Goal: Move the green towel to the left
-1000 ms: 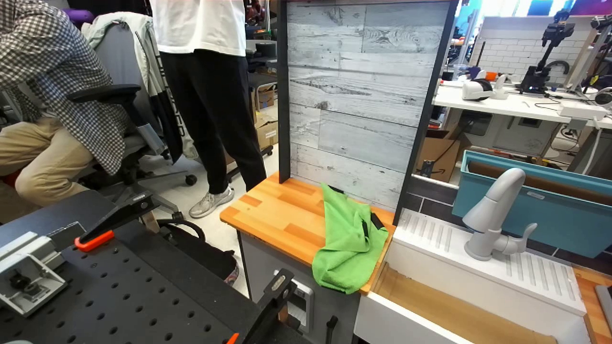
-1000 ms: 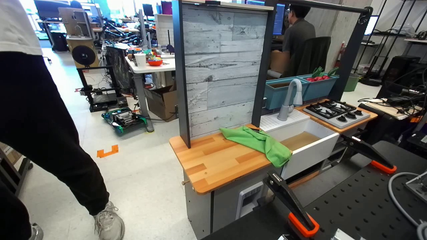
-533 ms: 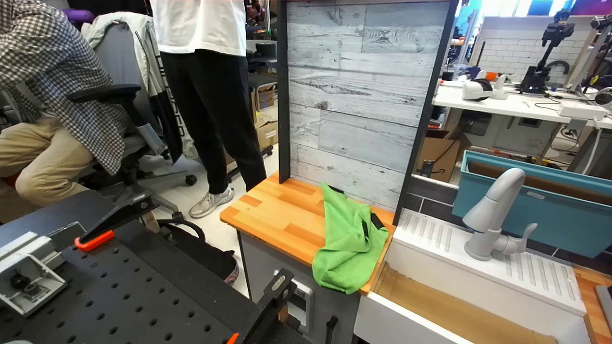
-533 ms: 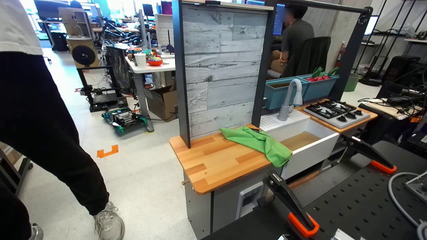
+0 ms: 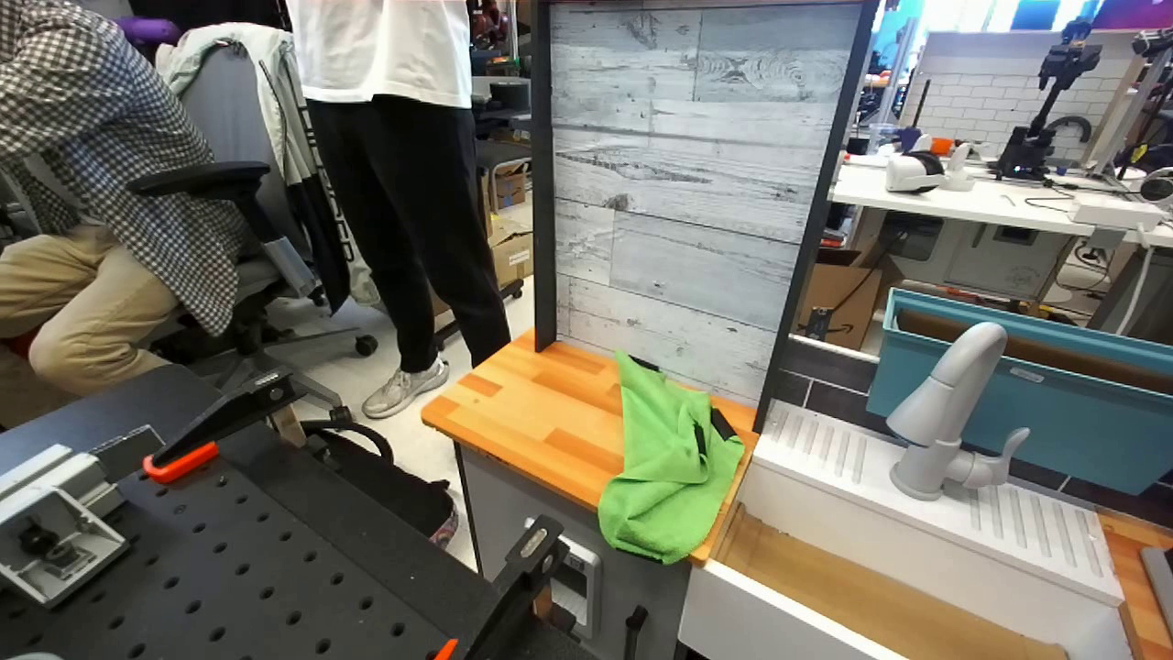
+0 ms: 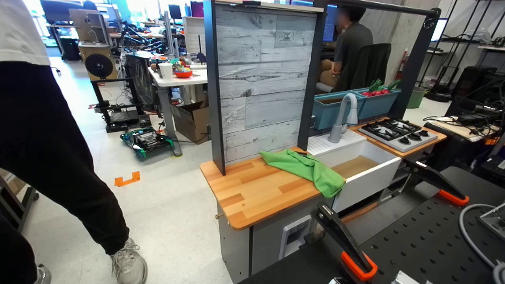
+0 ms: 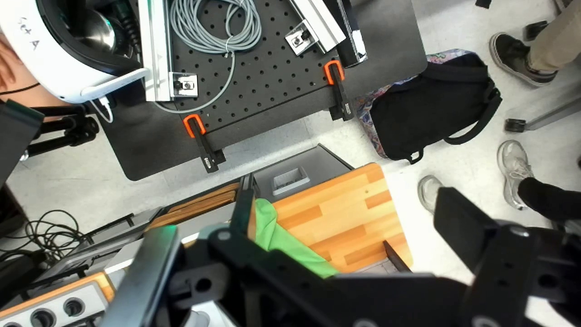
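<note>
The green towel [image 5: 674, 467] lies crumpled across the wooden tabletop [image 5: 531, 412], at the end beside the sink. Its near end droops over the tabletop's front edge, and its far end reaches the grey plank panel. In an exterior view the towel [image 6: 307, 169] also touches the corner of the sink. From above, the wrist view has part of the towel [image 7: 290, 243]; the rest is hidden behind the gripper's own parts. My gripper [image 7: 352, 204] is wide open, apart from the towel, with nothing between its fingers. Neither exterior view shows the gripper.
A white sink [image 6: 371, 177] with a grey faucet [image 5: 948, 412] adjoins the tabletop. The upright plank panel [image 5: 678, 174] stands at its back. Facing it is a black perforated table [image 5: 275, 550] with orange-tipped clamps [image 6: 347, 244]. A person in black trousers [image 5: 403, 211] stands nearby.
The towel stays where it was. Only a seated person in the background has shifted a little.
</note>
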You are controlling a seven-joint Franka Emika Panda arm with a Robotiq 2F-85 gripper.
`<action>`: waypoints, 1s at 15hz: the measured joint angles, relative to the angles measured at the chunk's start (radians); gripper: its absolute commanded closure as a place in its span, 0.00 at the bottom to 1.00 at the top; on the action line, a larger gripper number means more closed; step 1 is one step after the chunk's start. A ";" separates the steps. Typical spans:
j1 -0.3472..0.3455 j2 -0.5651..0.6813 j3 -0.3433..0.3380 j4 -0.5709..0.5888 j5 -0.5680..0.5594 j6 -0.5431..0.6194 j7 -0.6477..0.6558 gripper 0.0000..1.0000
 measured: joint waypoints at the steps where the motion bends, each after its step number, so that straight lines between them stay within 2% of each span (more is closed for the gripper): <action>1: 0.000 0.005 0.001 0.000 0.000 0.008 0.007 0.00; 6: 0.000 0.117 0.016 0.028 0.003 0.107 0.068 0.00; 15: 0.007 0.504 0.029 0.183 0.002 0.386 0.150 0.00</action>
